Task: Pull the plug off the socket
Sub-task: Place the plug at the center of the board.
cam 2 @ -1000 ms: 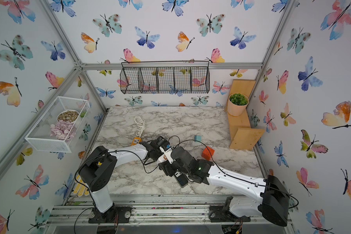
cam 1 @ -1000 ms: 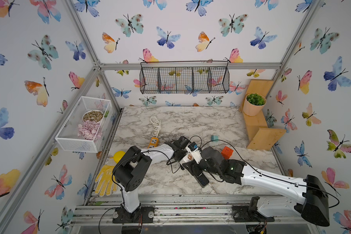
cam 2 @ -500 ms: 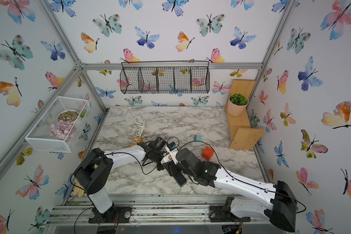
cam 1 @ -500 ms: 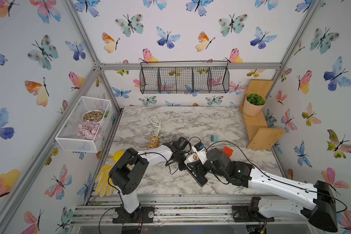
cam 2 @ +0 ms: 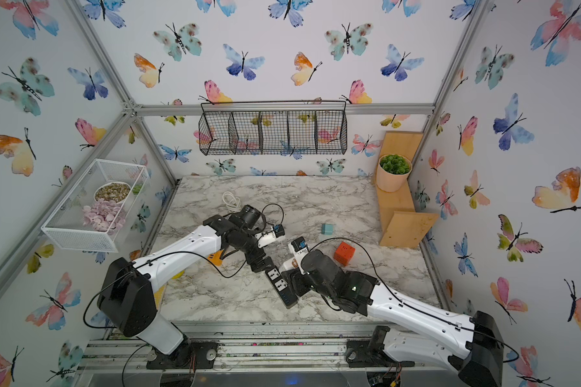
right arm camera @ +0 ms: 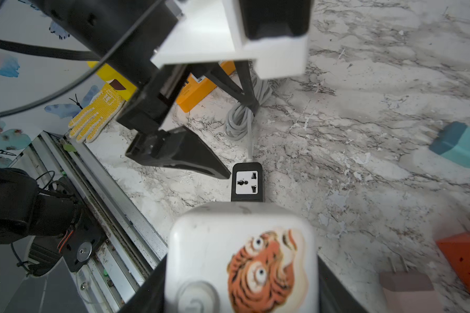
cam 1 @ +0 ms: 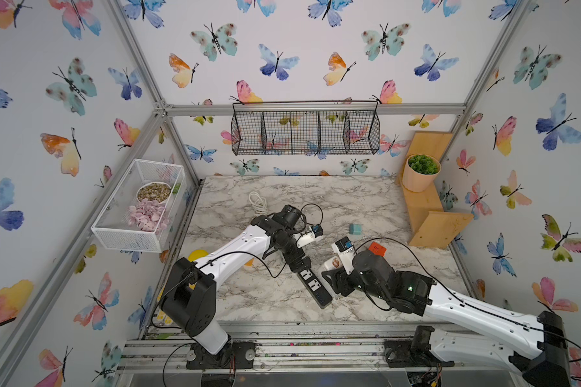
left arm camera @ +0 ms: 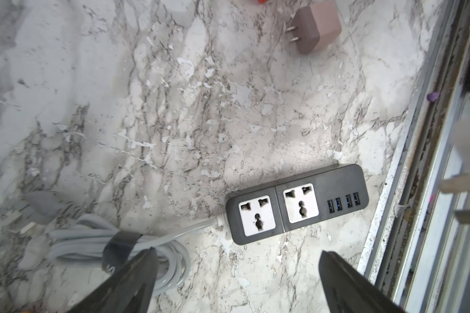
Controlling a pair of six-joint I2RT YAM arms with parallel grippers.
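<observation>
Cannot see the prongs of the white plug (right arm camera: 242, 260) in the right wrist view; loses part of its body past the frame edge. Sees only one outlet of the power strip (right arm camera: 247, 182) behind it there. Gets the orange adapter (right arm camera: 464, 260) and the blurred teal adapter (right arm camera: 461, 145) clipped by the edge. Cannot trace the grey cord (left arm camera: 92, 244) in both top views, under the left gripper (cam 1: 297, 266) and arm. Renders the grey plug (left arm camera: 42, 206) in the left wrist view as a blur, shape unclear.

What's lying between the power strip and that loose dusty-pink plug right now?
Nothing. In the left wrist view, only bare marble table runs between the power strip and the dusty-pink plug.
</observation>
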